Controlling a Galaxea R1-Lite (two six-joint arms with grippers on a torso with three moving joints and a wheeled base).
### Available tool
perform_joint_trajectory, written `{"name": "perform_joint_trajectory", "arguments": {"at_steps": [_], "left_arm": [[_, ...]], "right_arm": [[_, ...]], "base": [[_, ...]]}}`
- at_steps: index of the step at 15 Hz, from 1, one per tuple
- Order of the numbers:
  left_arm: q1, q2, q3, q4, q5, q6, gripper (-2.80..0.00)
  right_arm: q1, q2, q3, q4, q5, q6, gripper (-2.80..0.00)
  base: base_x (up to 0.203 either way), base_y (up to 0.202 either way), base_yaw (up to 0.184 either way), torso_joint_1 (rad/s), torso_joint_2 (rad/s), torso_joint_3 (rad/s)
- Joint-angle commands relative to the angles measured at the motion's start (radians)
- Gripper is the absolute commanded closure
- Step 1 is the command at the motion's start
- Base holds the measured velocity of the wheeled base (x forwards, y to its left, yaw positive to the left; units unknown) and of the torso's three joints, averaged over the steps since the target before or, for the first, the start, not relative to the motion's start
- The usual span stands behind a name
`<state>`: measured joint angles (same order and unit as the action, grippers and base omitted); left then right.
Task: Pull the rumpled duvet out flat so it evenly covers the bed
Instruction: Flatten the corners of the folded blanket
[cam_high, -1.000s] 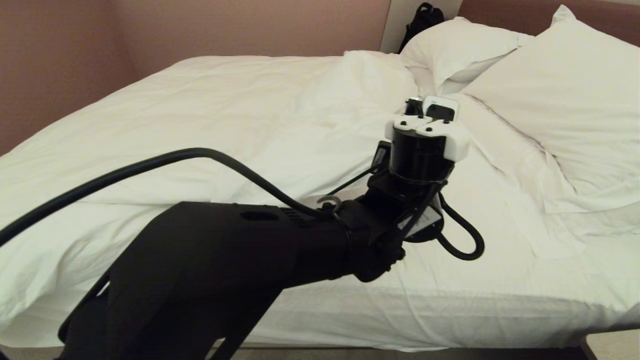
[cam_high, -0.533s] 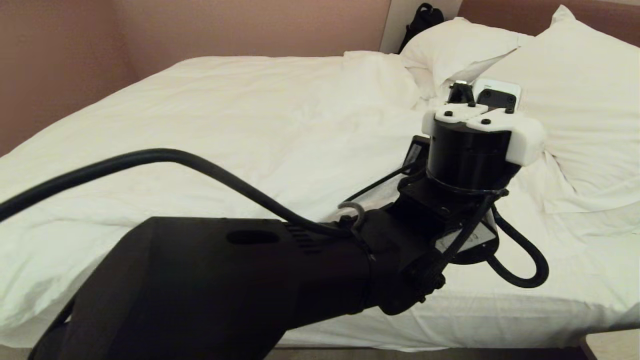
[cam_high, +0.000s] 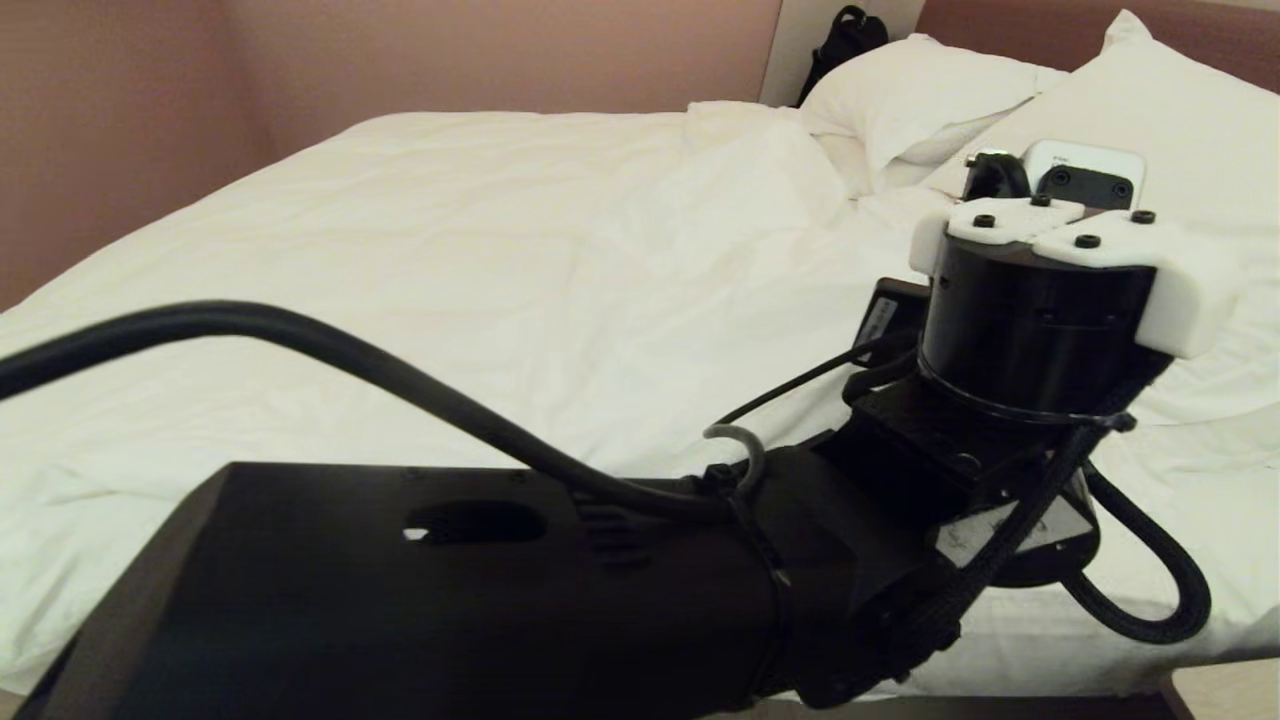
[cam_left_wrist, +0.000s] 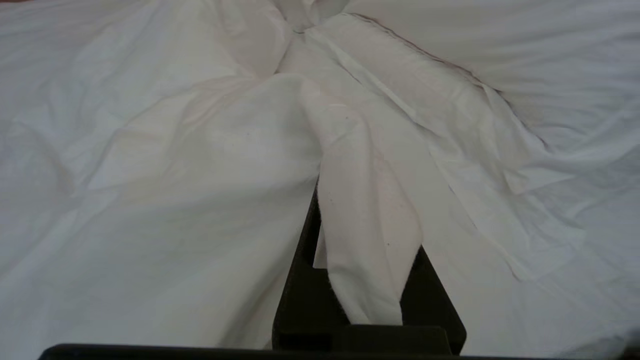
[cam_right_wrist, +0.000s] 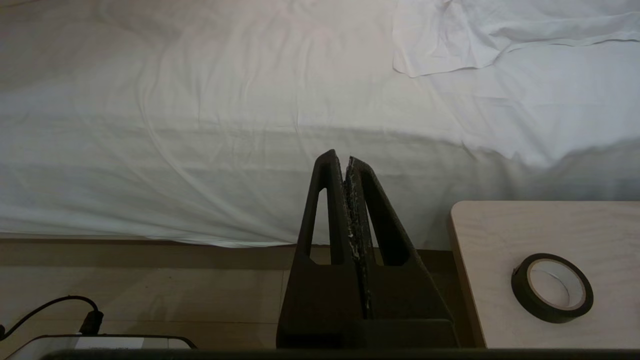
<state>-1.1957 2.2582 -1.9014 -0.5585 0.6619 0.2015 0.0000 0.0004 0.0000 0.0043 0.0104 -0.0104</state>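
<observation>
Pinching a fold of the duvet (cam_left_wrist: 367, 220): left tool (cam_left_wrist: 367, 280); right tool (cam_right_wrist: 346, 165) closed, empty.

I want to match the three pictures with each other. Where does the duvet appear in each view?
Head view: the duvet covers most of the bed, left of the pillows.
Left wrist view: it covers the left and middle; the left claw is shut on a pinched fold of it.
Right wrist view: probably only its loose corner at the upper edge; the rest looks like the bed's side.
Shared landmark: the white bed.
</observation>
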Motion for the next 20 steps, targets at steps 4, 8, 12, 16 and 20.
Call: {"name": "perform_joint_trajectory", "arguments": {"at_steps": [4,8,12,16,20], "left_arm": [[-0.062,-0.013,0.009,-0.006,0.005,-0.006,0.00],[-0.067,-0.005,0.034,-0.006,0.005,-0.022,0.00],[-0.062,-0.005,0.036,-0.007,0.005,-0.037,0.00],[-0.062,-0.006,0.076,-0.022,0.006,-0.062,0.00],[-0.044,-0.004,0.114,-0.029,0.005,-0.065,0.00]], "right_arm": [[0.000,0.000,0.000,0.000,0.000,0.000,0.00],[0.000,0.000,0.000,0.000,0.000,0.000,0.00],[0.000,0.000,0.000,0.000,0.000,0.000,0.00],[0.000,0.000,0.000,0.000,0.000,0.000,0.00],[0.000,0.000,0.000,0.000,0.000,0.000,0.00]], "base": [[0.000,0.000,0.000,0.000,0.00,0.000],[0.000,0.000,0.000,0.000,0.00,0.000],[0.000,0.000,0.000,0.000,0.00,0.000],[0.000,0.000,0.000,0.000,0.00,0.000],[0.000,0.000,0.000,0.000,0.00,0.000]]}}
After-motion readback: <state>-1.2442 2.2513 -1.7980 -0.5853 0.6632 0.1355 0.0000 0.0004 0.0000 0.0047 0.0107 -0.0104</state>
